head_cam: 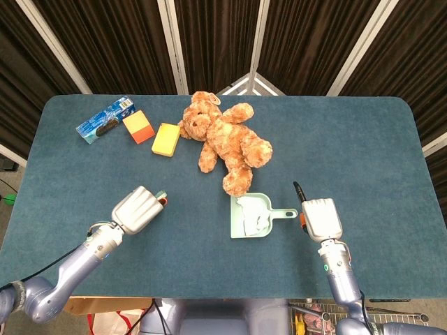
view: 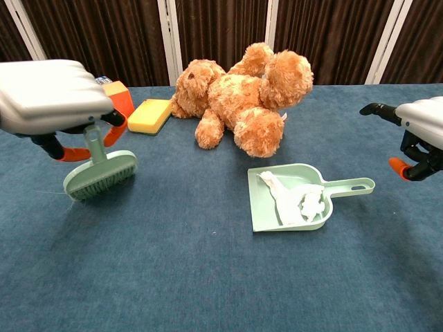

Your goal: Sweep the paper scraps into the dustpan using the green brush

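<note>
i'm holding the green brush (view: 101, 174) in my left hand (view: 54, 97), fingers wrapped around its handle, bristle head hanging just over the table (head_cam: 363, 139) well left of the dustpan (view: 266, 207). my right hand (view: 423, 135) is hovering near the dustpan handle, apart from it, holding nothing, though i can't tell how far its fingers are curling. the paper scraps (view: 299, 202) are lying inside the dustpan, and i'm seeing none loose on the cloth, so the sweeping is looking done; i'm judging only setting the brush down remains
</note>
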You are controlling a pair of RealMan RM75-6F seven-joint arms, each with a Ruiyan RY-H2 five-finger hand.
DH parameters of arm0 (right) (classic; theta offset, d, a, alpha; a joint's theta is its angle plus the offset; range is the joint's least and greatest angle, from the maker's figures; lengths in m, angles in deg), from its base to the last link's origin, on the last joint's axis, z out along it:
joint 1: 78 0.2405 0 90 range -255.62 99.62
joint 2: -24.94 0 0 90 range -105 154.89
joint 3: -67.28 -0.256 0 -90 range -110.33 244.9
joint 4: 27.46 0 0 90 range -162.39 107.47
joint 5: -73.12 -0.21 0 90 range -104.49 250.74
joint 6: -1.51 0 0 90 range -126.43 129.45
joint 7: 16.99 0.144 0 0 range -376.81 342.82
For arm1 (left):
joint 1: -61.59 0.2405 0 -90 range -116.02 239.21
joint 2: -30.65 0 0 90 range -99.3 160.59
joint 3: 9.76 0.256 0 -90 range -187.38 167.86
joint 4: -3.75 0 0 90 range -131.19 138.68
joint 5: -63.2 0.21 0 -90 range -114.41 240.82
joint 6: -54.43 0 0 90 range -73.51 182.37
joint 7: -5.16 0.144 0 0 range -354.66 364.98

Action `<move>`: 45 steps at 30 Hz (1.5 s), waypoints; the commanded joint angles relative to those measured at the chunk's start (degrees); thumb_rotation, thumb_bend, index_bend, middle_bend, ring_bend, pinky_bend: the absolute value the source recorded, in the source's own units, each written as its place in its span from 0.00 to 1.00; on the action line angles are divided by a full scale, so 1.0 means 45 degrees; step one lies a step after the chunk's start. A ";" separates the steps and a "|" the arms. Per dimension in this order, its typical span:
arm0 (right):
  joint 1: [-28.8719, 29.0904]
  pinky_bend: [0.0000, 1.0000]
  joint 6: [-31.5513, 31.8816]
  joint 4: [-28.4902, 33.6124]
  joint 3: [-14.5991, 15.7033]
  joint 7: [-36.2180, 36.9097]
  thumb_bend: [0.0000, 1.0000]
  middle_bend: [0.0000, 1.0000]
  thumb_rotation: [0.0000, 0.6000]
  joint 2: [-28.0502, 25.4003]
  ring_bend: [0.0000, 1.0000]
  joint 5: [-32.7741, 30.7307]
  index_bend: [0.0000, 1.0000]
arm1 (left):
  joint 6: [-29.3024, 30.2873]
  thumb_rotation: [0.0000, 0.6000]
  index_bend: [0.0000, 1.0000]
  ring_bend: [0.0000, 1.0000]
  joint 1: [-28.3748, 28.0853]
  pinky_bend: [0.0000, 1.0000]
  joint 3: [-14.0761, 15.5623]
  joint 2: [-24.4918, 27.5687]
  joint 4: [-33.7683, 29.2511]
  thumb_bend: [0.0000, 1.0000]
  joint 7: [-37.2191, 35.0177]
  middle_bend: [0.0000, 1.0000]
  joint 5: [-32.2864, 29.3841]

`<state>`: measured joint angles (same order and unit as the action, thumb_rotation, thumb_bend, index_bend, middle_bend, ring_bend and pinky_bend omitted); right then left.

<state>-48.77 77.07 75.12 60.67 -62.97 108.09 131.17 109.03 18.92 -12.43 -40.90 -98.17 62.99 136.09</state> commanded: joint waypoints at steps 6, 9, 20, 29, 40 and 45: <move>-0.0052 0.92 -0.0102 -0.0148 -0.0008 0.0378 0.51 0.90 1.00 -0.0081 0.90 0.0110 0.00 | 0.0526 1.00 0.31 0.98 -0.0241 1.00 0.0094 -0.0737 0.1253 0.22 0.0328 0.99 0.0097; -0.0056 0.92 -0.0126 -0.0184 0.0017 0.0392 0.51 0.90 1.00 -0.0079 0.90 0.0130 0.00 | 0.0994 1.00 0.13 0.95 -0.0086 1.00 -0.0053 -0.0935 0.1118 0.11 -0.0254 0.95 0.0241; -0.0037 0.92 -0.0043 0.0014 -0.0095 0.0436 0.51 0.90 1.00 -0.0202 0.90 0.0258 0.00 | 0.2597 1.00 0.01 0.83 0.0442 0.93 -0.0449 -0.0741 0.0603 0.07 -0.1752 0.76 0.1264; -0.0727 0.28 0.0060 0.0423 0.0478 0.2116 0.49 0.23 1.00 -0.1400 0.17 0.1477 0.00 | 0.4757 1.00 0.00 0.15 0.3125 0.29 0.0374 0.1024 -0.2932 0.05 -0.5794 0.04 0.0704; -0.2633 0.02 0.1084 0.0803 0.1810 0.5847 0.38 0.00 1.00 -0.3680 0.00 0.3803 0.00 | 0.7330 1.00 0.00 0.00 0.6511 0.01 0.3444 0.3133 -0.2357 0.04 -1.0070 0.00 0.4930; -0.3869 0.00 0.2334 -0.0109 0.2671 0.7338 0.38 0.00 1.00 -0.4193 0.00 0.5452 0.00 | 0.8376 1.00 0.00 0.00 0.7645 0.00 0.3828 0.3050 -0.0824 0.04 -1.1074 0.00 0.5487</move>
<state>-63.09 84.42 76.67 70.25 -32.79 91.06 152.11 144.43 50.43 3.03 -27.77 -105.27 15.89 159.34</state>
